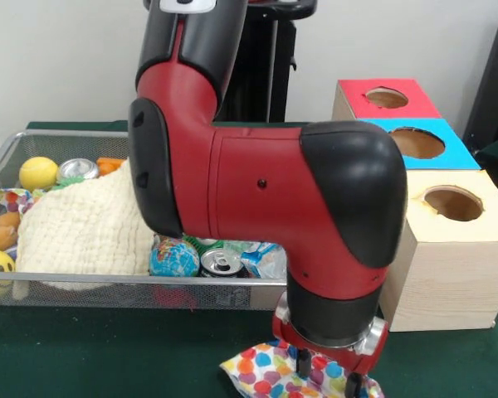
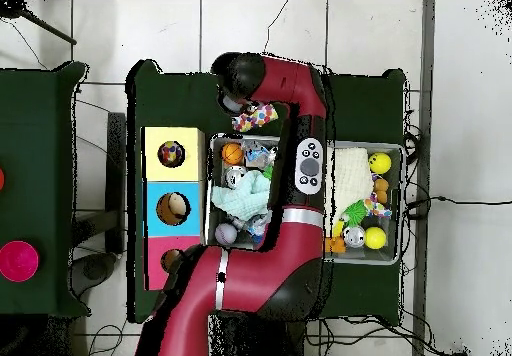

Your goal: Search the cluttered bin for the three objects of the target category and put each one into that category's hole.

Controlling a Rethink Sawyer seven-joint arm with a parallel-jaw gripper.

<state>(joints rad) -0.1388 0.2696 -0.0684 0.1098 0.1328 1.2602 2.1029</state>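
Cloth with bright dots (image 1: 270, 373) hangs from the gripper (image 1: 328, 369), just outside the bin (image 1: 133, 290), low over the green table (image 1: 108, 356). The gripper's tips look pressed onto the cloth, pinching it. From above, the same dotted cloth (image 2: 255, 118) shows at the end of the red arm (image 2: 290, 87), beside the yellow box.

Three boxes stand in a row next to the bin: a yellow box (image 1: 452, 249), a blue box (image 1: 415, 143) and a red box (image 1: 386, 98). Each has a round hole on top. My guess is that the cloth now has to go into one hole.

To do this well, the arm should lift the cloth high first, so it does not drag on the table or catch on a box edge. Then it should stop right over the hole, so the whole cloth hangs above it. Cloth is floppy, so a corner may flop on the rim. Going down a bit into the hole before letting go would help.

In the bin lie a big cream towel (image 1: 83, 228), a small globe ball (image 1: 174, 257), a can (image 1: 224, 264) and a yellow ball (image 1: 38, 172).
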